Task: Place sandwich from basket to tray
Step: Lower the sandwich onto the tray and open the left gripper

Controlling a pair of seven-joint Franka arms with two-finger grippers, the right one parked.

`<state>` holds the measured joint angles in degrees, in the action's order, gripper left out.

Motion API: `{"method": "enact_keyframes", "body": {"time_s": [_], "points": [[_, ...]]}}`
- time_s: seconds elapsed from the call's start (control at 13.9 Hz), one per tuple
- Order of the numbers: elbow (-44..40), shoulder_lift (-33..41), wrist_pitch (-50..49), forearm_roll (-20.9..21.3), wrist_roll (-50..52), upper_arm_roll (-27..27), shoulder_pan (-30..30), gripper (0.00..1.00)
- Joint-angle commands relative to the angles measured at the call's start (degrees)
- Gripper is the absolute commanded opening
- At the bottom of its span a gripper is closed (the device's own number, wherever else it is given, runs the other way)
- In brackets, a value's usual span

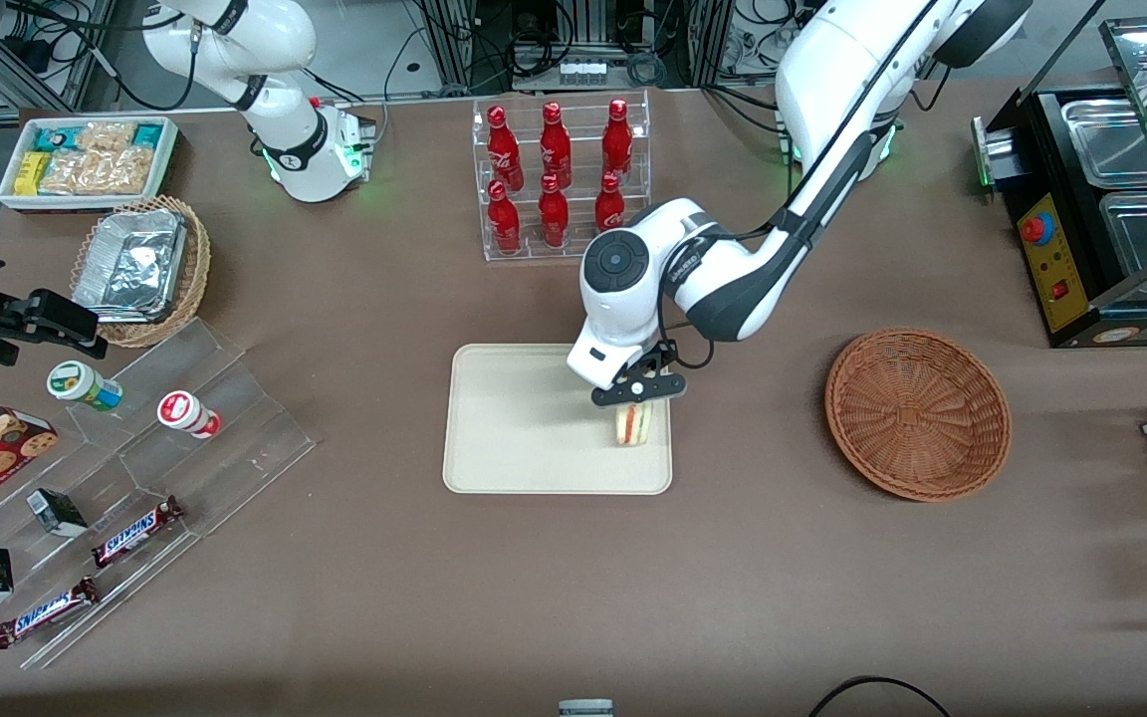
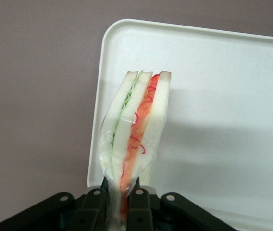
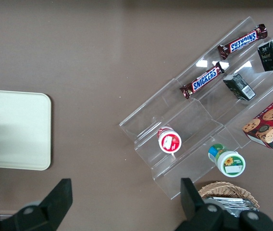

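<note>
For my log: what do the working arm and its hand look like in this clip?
The working arm is glossy white with rounded shells, dark grey-black bands at its joints and a round dark cap on the wrist housing. A thin black cable loops beside the wrist. A green light glows at its base. The hand, above the tray, is black, with two slim fingers on bolted black brackets.

White sandwich (image 2: 136, 125) with red and green filling, black hand (image 1: 636, 391), cream tray (image 1: 514, 428), reddish-brown woven basket (image 1: 917, 413).
</note>
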<state>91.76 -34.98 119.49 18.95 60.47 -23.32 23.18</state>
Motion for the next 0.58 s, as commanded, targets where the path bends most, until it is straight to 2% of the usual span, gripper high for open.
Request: {"method": "enact_keyframes", "body": {"time_s": [0.0, 0.29, 0.5], "points": [[-2.4, -2.6, 1.5, 1.3, 0.4, 0.6, 1.5, 0.14], [-3.5, -6.1, 3.2, 6.0, 2.5, 0.6, 1.5, 0.14], [-4.2, -7.5, 3.2, 6.6, 2.7, 0.6, 1.5, 0.14]]}}
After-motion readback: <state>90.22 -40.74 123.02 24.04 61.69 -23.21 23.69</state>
